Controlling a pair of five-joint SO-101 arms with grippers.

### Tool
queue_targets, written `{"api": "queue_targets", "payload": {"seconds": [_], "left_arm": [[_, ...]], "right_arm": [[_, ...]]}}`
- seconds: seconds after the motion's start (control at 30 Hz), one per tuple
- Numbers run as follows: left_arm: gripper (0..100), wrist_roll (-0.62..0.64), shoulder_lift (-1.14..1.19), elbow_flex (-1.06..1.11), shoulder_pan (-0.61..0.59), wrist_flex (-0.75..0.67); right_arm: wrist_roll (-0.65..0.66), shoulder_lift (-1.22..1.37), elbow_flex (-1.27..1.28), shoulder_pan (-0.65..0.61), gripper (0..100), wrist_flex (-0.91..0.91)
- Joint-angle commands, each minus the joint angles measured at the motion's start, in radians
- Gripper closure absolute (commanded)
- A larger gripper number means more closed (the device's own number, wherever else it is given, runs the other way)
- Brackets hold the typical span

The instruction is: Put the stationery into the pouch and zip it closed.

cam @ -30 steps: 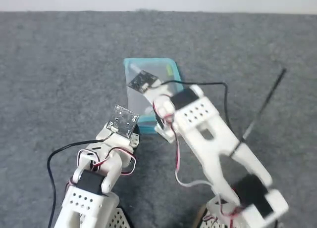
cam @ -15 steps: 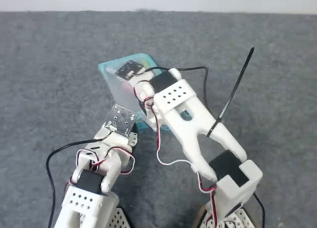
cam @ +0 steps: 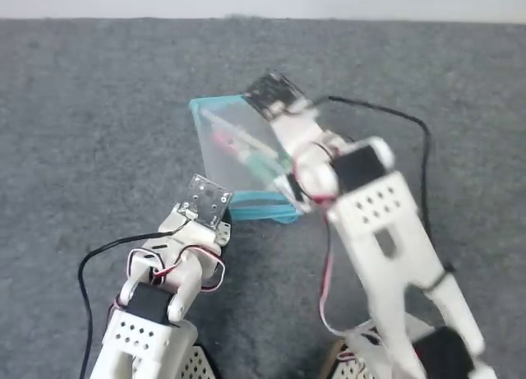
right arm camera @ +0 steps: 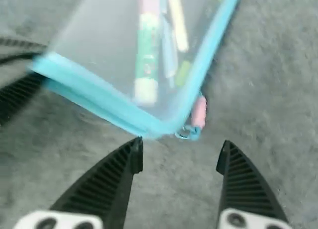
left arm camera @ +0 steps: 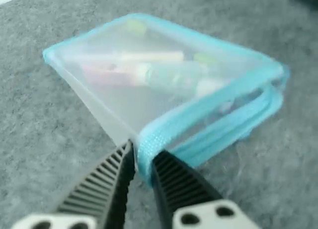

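Observation:
The clear pouch with a teal zip edge lies on the grey mat, with pens and other stationery inside it. My left gripper is shut on the pouch's near teal corner, which is also where that left gripper sits in the high view. My right gripper stands open just off the pouch's other near corner. The pink zipper pull hangs at that corner. From above, the right gripper is at the pouch's near right corner. Whether the zip is fully shut I cannot tell.
Grey felt mat covers the whole table, with a pale wall strip along the far edge. The right arm's body crosses the near right, and black cables trail from both arms.
The right arm swung from over the pouch to its right side, so its gripper now sits at the near right corner. The pouch turned and shifted. The left arm kept still.

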Motion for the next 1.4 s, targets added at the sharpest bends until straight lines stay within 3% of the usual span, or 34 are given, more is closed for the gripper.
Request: {"api": "queue_targets", "payload": {"seconds": [0.0,0.33,0.87,1.1,1.23,1.37], "left_arm": [[99,-0.011,-0.015,-0.022,-0.005,-0.025],[99,-0.011,-0.015,-0.018,-0.005,-0.025],[99,-0.009,-0.015,-0.019,0.005,-0.028],[99,-0.011,-0.015,-0.022,0.005,-0.031],[99,-0.011,-0.015,-0.022,-0.003,-0.031],[99,-0.009,-0.015,-0.033,-0.003,-0.031]], "right_arm": [[0.074,-0.213,0.391,0.088,76.7,-0.249],[0.158,-0.309,0.848,0.102,76.5,-0.622],[0.164,-0.309,1.020,0.027,76.9,-1.224],[0.166,-0.320,0.965,0.012,98.4,-1.253],[0.212,-0.341,0.931,0.007,99.1,-1.207],[0.264,-0.513,0.934,-0.031,99.1,-1.023]]}}
